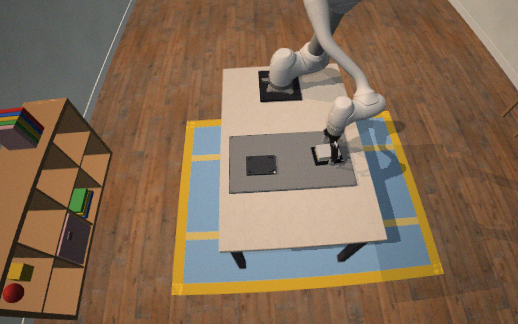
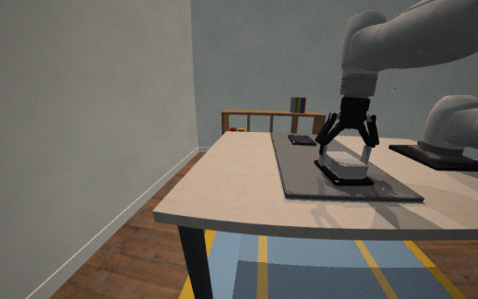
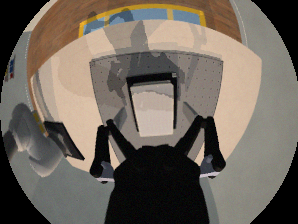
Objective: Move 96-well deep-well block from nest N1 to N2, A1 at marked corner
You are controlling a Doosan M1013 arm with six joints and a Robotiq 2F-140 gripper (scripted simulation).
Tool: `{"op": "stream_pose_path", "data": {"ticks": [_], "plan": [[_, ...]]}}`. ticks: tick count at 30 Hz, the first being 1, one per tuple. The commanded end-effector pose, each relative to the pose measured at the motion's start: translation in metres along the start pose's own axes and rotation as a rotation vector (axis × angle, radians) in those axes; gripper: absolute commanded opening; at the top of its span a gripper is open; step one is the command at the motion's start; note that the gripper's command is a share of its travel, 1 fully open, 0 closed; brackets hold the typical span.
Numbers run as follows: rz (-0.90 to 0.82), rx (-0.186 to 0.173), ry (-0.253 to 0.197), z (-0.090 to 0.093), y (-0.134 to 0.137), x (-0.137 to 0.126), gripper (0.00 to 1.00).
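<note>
Spread fully wide and holding nothing, my tool (image 2: 346, 155) straddles the 96-well deep-well block (image 2: 345, 165), one finger at nine o'clock, one at three. In the top view, nest N2 (image 1: 261, 165) lies at nine o'clock from the block, which sits in nest N1 (image 1: 316, 159) on the desk (image 1: 280, 225).

Your beige table (image 1: 280, 225) carries a grey mat (image 1: 295, 176) across its middle and the arm's black base plate (image 1: 296, 95) at the far edge.
</note>
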State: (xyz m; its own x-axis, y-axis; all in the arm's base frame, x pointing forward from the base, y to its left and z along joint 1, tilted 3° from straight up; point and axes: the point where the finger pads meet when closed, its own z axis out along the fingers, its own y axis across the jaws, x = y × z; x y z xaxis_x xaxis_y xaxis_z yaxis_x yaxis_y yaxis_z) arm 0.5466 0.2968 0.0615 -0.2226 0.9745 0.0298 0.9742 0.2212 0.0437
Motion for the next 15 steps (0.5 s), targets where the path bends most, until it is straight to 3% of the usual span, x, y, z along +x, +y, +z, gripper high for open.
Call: {"op": "stream_pose_path", "data": {"ticks": [1,5,6,15], "plan": [[0.0,0.0,0.0,-0.0001,0.0,0.0,1.0],[0.0,0.0,0.0,-0.0001,0.0,0.0,1.0],[0.0,0.0,0.0,-0.0001,0.0,0.0,0.0],[0.0,0.0,0.0,-0.0001,0.0,0.0,0.0]]}}
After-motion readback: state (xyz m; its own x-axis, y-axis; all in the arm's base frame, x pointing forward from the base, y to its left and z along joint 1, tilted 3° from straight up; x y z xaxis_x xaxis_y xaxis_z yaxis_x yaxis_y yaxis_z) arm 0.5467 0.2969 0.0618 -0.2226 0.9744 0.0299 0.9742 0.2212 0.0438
